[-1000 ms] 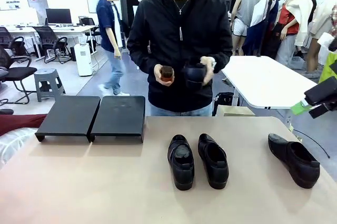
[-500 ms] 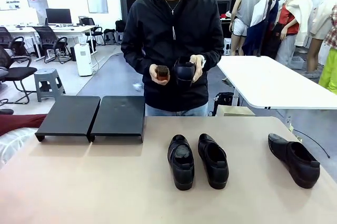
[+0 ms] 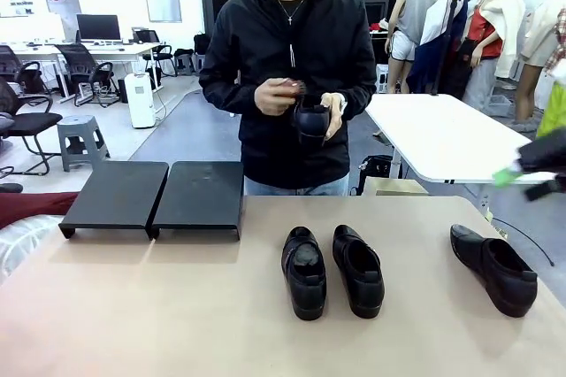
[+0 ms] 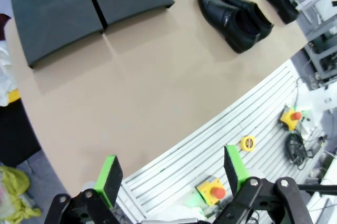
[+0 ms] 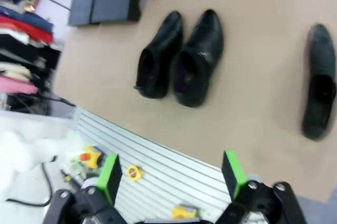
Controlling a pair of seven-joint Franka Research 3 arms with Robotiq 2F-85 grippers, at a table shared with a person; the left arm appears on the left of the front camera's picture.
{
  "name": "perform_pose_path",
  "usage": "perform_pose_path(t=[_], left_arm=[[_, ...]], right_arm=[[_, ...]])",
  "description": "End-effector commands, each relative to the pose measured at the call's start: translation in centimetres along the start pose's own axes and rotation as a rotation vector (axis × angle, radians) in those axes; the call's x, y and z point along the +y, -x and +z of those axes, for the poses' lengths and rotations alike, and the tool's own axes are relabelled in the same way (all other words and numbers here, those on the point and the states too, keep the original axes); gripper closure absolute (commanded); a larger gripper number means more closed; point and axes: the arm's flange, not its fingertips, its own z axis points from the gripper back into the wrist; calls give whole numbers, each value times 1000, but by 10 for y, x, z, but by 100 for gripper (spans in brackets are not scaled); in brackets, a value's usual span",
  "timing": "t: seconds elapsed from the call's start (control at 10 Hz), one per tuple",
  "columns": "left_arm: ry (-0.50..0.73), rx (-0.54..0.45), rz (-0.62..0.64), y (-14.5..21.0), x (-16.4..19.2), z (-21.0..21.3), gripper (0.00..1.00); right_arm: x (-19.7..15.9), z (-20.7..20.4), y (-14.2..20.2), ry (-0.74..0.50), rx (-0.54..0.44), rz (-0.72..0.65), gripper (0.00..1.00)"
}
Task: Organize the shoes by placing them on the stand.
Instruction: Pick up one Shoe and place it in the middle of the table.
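Presently left gripper (image 4: 172, 169) and right gripper (image 5: 171, 170) released, empty. Risk: centre shoes (image 3: 305, 273) just beside each other; grasp may shove neighbour. Stand (image 3: 155, 196) at 10 o'clock, bare.

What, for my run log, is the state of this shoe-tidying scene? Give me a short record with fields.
on table: middle-left shoe and middle-right shoe side by side; lone shoe toward the robot's right
held shoe: in the person's hand, beyond the far edge
stand: left platform and right platform, far left, no shoe on either
left gripper: open, holding nothing
right gripper: open, holding nothing
shoes placed: none of four
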Motion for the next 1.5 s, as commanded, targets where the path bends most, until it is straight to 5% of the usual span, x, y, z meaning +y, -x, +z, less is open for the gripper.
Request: perform_pose_path(t=[0.0,0.1,0.3,0.5,1.0,1.4], left_arm=[[16,1,-9,0,1,1,0],[16,1,-9,0,1,1,0],[16,1,-9,0,1,1,0],[16,1,-9,0,1,1,0],[16,1,-9,0,1,1,0],[16,1,-9,0,1,1,0]], right_arm=[[46,-49,-20,41,-6,-39,0],[68,-85,-27,42,33,-70,0],[68,-89,-38,14,52,-59,0],[16,-51,-42,24,11,-155,0],[-149,52,12,-9,10,-267,0],[-132,49,14,14,-28,-243,0]])
